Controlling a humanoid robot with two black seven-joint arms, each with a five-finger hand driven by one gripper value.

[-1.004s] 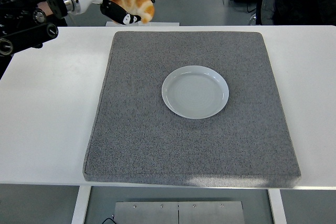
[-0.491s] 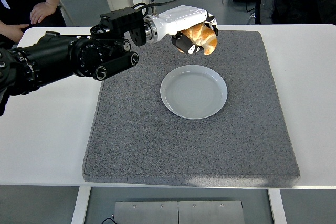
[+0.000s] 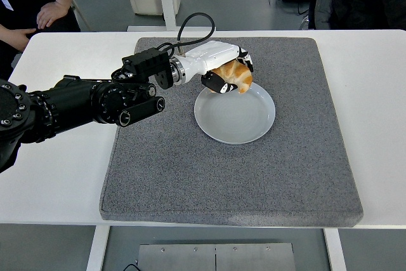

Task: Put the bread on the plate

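Left hand [image 3: 225, 74] lowered since half a second ago from above the mat's [image 3: 190, 176] far edge to the plate's [image 3: 244, 125] far rim, fingers curled around the bread [image 3: 235, 76], now just over the plate, release pending.

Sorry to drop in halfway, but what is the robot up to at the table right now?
The robot's left hand is holding a piece of bread over the far left rim of a pale plate that sits on a grey mat on the white table. The bread is gripped in the fingers and not yet released onto the plate. The right arm is out of view. A person stands at the table's far left corner.
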